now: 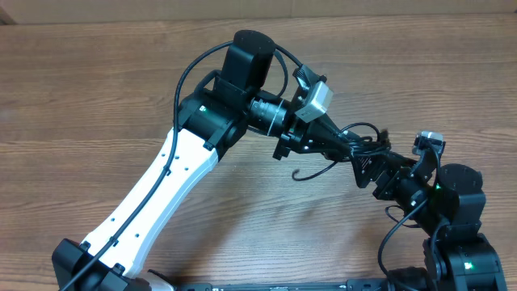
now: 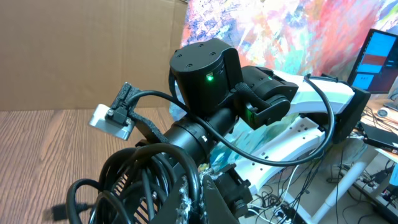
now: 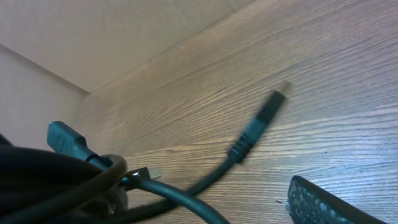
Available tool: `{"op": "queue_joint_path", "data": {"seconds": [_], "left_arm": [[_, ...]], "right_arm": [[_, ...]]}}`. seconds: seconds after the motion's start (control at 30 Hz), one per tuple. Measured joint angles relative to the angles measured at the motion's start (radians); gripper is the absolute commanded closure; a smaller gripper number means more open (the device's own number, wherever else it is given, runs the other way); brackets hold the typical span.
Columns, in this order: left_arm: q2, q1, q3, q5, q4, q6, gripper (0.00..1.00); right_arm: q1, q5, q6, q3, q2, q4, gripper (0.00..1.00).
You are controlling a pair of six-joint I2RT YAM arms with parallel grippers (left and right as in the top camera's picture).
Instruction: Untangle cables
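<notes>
**Locating the cables between the two grippers**

We find the left gripper (image 1: pixel 343 144) clamped on the cables (image 1: pixel 367 145), which reach from its fingertips toward the right edge of the tabletop (image 1: pixel 121 97). The right gripper (image 1: pixel 373 174) stands just beside the bundle on its near-edge side, jaws wide and holding nothing. In the right wrist view one finger pad (image 3: pixel 323 202) sits apart from the cords. We judge the right arm the nearer to any free strand. The cables form a dense bundle of thin black loops over the right half of the tabletop, midway between far and near edges. One cord leaves the bundle and ends in a small plug (image 3: pixel 264 118), its long axis running out ahead of the right jaws.
</notes>
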Motion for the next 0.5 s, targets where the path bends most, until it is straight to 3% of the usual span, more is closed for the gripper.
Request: {"op": "queue_joint_path", "data": {"seconds": [0.03, 0.07, 0.1, 0.17, 0.37, 0.5], "left_arm": [[0.000, 0.000, 0.000, -0.003, 0.000, -0.001, 0.96], [0.000, 0.000, 0.000, -0.009, 0.000, -0.002, 0.96], [0.000, 0.000, 0.000, -0.015, 0.000, -0.006, 0.96], [0.000, 0.000, 0.000, -0.038, 0.000, -0.021, 0.96], [0.000, 0.000, 0.000, -0.115, 0.001, -0.099, 0.96], [-0.001, 0.000, 0.001, -0.243, -0.018, -0.182, 0.96]], "right_arm": [[0.000, 0.000, 0.001, 0.000, 0.000, 0.001, 0.22], [0.000, -0.004, 0.003, 0.000, 0.001, 0.009, 0.48], [0.000, -0.008, -0.002, 0.000, 0.002, 0.019, 0.63], [0.000, -0.041, -0.004, -0.003, 0.004, 0.070, 0.85], [-0.002, -0.132, 0.000, -0.010, 0.014, 0.158, 0.96], [-0.002, -0.145, -0.002, -0.015, 0.020, 0.157, 0.96]]}}
